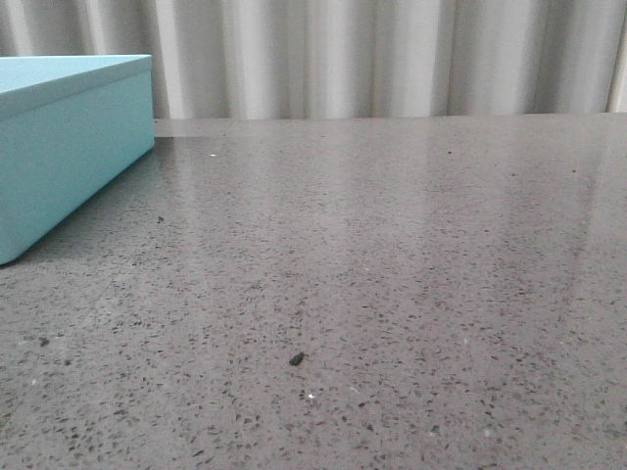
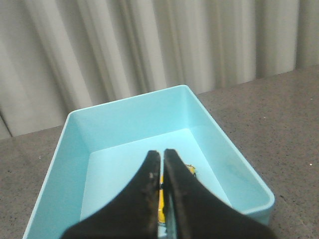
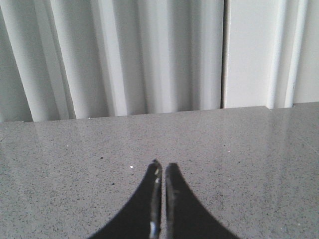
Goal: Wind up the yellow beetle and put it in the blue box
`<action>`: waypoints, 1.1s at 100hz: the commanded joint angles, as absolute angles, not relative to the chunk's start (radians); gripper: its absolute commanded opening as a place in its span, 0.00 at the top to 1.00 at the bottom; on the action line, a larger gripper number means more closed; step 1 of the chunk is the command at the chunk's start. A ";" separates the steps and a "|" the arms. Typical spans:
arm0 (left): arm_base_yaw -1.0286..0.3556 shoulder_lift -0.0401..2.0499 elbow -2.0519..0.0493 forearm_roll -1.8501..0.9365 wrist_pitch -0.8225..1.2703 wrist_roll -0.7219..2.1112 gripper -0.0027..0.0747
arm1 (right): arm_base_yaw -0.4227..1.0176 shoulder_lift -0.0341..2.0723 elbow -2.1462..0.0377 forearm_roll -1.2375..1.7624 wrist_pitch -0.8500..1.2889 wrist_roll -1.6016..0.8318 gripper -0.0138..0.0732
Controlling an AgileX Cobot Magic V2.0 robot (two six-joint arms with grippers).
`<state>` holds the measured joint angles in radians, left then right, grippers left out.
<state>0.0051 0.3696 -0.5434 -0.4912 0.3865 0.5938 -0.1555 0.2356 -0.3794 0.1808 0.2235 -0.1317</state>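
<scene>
At the far left of the front view the blue box (image 1: 69, 147) sits on the speckled grey table (image 1: 372, 294), with no arm showing there. The left wrist view looks down into that box (image 2: 234, 164), open-topped. The left gripper (image 2: 162, 158) hangs directly above its floor, fingers (image 2: 149, 194) drawn almost together, with only a slim gap. The yellow beetle (image 2: 160, 199) shows as slivers of yellow in and beside that gap, so it lies under the fingertips inside the box; whether it is pinched or resting on the floor I cannot tell, nor its long axis. Further right, the right gripper (image 3: 160, 167) hovers over bare table, fingers pressed nearly together on nothing, well away from the box. The left arm is clearly the nearer
</scene>
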 commanded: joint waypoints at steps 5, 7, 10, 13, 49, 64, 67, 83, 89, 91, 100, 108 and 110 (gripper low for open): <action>0.006 0.273 -0.487 -0.516 0.293 0.595 0.99 | -0.152 0.243 -0.388 0.143 0.132 -0.141 0.91; 0.006 0.258 -0.476 -0.516 0.293 0.595 0.99 | -0.152 0.243 -0.383 0.137 0.132 -0.141 0.91; 0.006 0.234 -0.461 -0.516 0.293 0.595 0.99 | -0.152 0.241 -0.378 0.135 0.127 -0.141 0.91; 0.006 0.218 -0.446 -0.516 0.293 0.595 0.99 | -0.152 0.241 -0.372 0.135 0.121 -0.141 0.91; 0.006 0.074 -0.306 -0.564 0.269 0.595 0.99 | -0.152 0.208 -0.256 0.135 0.022 -0.141 0.91; 0.006 0.061 -0.296 -0.564 0.262 0.595 0.99 | -0.152 0.187 -0.236 0.135 -0.017 -0.141 0.91; 0.006 0.061 -0.296 -0.564 0.262 0.595 0.99 | -0.152 0.187 -0.236 0.135 -0.012 -0.141 0.91; 0.006 0.061 -0.296 -0.564 0.262 0.595 0.99 | -0.152 0.187 -0.236 0.135 -0.008 -0.141 0.91; 0.006 0.061 -0.296 -0.564 0.262 0.595 0.99 | -0.152 0.187 -0.236 0.135 -0.008 -0.141 0.91; 0.006 0.061 -0.296 -0.564 0.262 0.595 0.99 | -0.152 0.187 -0.236 0.135 -0.009 -0.141 0.91; 0.006 0.061 -0.296 -0.564 0.262 0.595 0.99 | -0.152 0.187 -0.236 0.135 -0.009 -0.141 0.91; 0.006 0.061 -0.296 -0.564 0.262 0.595 0.99 | -0.152 0.187 -0.236 0.135 -0.009 -0.141 0.91; 0.006 0.061 -0.296 -0.564 0.262 0.595 0.99 | -0.152 0.187 -0.236 0.135 -0.009 -0.141 0.91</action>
<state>0.0051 0.0504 -0.2700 -0.5417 0.3308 0.5938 -0.1555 0.1785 -0.2106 0.1454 0.0756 -0.1317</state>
